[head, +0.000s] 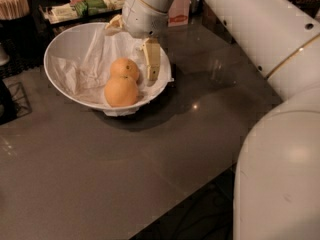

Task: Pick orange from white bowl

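The white bowl [65,49], lined with crumpled white paper, sits at the back left of the grey table. Two oranges lie in it, touching. The larger plain orange [120,92] is in front. The smaller one [125,68], with a dark stem dot, is behind it. My gripper [133,41] hangs over the bowl's right back part, open. One cream finger [151,59] reaches down just right of the smaller orange, and the other [114,23] is by the far rim. It holds nothing.
A tray of packets [85,6] and a red-and-white carton [179,14] stand behind the bowl. A holder of wooden sticks [14,4] is at the back left. A dark wire object [10,99] is at the left edge. My white arm [280,134] fills the right side.
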Robot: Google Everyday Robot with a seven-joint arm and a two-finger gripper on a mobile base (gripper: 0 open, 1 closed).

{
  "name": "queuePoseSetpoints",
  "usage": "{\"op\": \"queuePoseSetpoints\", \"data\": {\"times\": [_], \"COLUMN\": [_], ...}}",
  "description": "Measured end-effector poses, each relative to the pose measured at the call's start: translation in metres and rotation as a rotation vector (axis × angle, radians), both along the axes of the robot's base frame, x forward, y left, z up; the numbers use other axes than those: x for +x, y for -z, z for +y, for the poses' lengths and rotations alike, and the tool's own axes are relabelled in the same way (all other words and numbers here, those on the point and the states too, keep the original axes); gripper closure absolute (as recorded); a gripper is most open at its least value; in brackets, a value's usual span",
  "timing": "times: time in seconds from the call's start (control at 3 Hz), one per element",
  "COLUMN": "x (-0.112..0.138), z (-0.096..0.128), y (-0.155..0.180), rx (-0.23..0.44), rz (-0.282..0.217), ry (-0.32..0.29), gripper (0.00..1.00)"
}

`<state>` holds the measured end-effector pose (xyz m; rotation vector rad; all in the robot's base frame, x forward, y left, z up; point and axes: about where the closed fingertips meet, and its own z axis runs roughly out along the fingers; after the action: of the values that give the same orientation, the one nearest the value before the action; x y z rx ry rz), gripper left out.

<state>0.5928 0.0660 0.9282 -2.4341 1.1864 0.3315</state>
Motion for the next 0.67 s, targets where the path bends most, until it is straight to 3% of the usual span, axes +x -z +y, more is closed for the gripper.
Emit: {"op": "queuePoseSetpoints", "data": {"times": [0.33, 0.67], "x": [0.0002, 0.0022], "z": [-0.0107, -0.0080], "y": [0.0078, 0.0082], "rx": [-0.063, -0.058], "rz": [-0.088, -0.093], "ry": [-0.074, -0.072], "gripper": [0.00, 0.00]}}
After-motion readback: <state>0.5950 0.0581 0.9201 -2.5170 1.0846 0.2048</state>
